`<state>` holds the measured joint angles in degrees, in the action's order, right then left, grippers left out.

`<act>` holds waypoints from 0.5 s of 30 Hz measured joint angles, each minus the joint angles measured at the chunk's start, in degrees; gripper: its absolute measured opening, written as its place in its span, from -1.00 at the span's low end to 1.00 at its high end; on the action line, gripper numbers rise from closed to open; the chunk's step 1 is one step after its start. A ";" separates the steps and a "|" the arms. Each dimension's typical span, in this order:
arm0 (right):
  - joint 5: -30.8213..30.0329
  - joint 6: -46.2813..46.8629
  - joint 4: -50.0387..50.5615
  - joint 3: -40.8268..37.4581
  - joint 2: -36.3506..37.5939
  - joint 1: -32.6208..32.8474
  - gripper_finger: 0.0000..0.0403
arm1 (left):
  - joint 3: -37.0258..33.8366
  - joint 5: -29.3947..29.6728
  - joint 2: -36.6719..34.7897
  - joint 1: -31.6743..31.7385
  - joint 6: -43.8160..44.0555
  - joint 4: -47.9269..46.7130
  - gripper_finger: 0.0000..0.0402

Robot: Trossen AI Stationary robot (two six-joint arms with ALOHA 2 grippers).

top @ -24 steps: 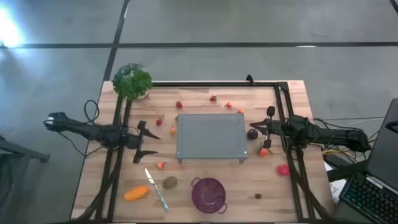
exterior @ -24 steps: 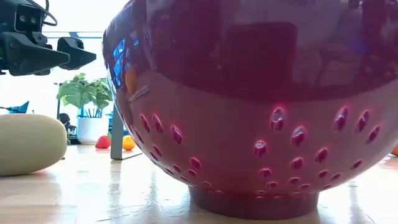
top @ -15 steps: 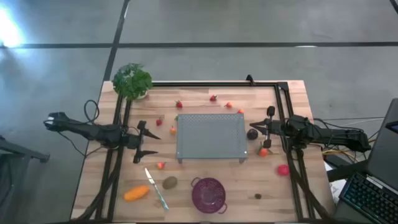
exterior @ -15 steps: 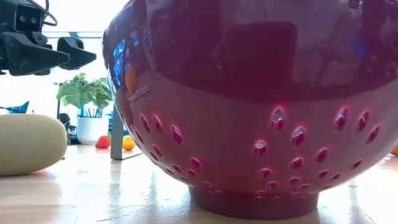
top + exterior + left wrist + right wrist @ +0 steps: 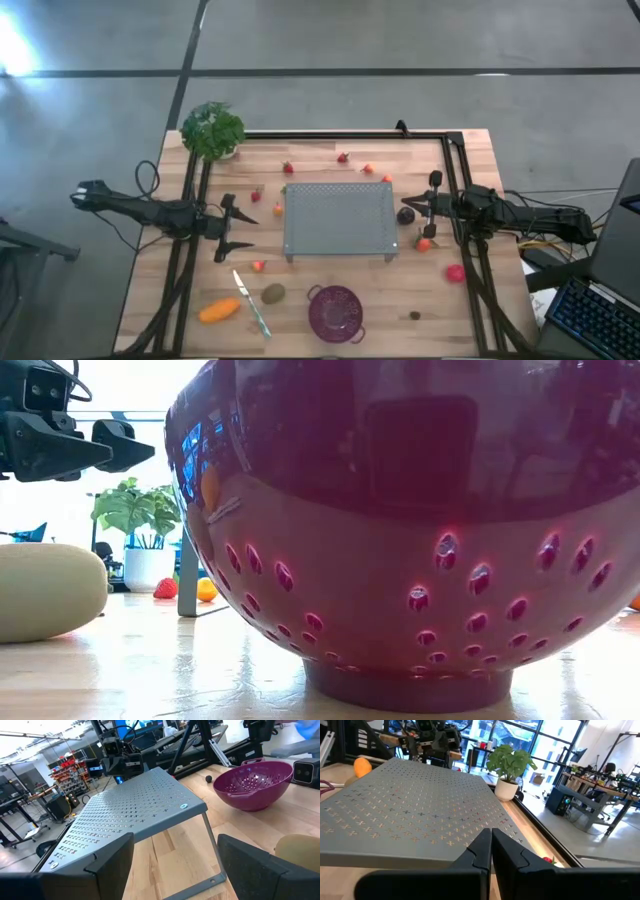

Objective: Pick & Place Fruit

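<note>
Jaws: left gripper (image 5: 240,231) spread wide and empty, at centre left of the high view, just left of the grey perforated stand (image 5: 338,218); right gripper (image 5: 416,213) clenched with nothing between its jaws, at centre right, just right of the stand.

Desk (image 5: 450,320): light wood, dark frame rails along both sides and the top edge.

Fruit, all lying on the desk:
- Small red strawberries: one (image 5: 288,168) above the stand's upper left corner, one (image 5: 343,157) at upper centre, one (image 5: 367,169) just right of it, one (image 5: 255,196) left of the stand, one (image 5: 260,266) below the left gripper.
- Dark round fruit (image 5: 405,215): beside the right gripper's tips, by the stand's right edge.
- Red piece (image 5: 424,244): just below the right gripper.
- Pink-red ball (image 5: 455,272): lower right.
- Brown-green oval (image 5: 273,294): lower centre left, just beside the knife (image 5: 252,304).
- Elongated orange fruit (image 5: 219,311): lower left, left of the knife.

Other items: magenta colander (image 5: 335,312) at bottom centre, below the stand; potted plant (image 5: 212,130) at the desk's upper left corner.
</note>
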<state>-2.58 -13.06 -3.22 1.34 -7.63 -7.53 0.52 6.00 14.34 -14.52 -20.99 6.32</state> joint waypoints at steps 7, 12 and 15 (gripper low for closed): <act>-0.01 -1.00 -1.16 -0.01 -0.01 0.00 -0.96 | 0.00 0.00 0.00 0.00 0.00 0.00 0.45; 0.01 -1.35 -12.93 -0.02 -0.10 0.02 -0.96 | 0.01 -0.01 0.00 -0.01 0.00 -0.01 0.45; 1.28 6.44 -28.31 -0.02 -0.10 0.02 -0.96 | 0.00 0.00 -0.01 -0.02 0.00 0.00 0.45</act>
<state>-1.30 -6.62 -31.52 1.32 -7.73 -7.51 0.52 6.00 14.33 -14.54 -20.99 6.32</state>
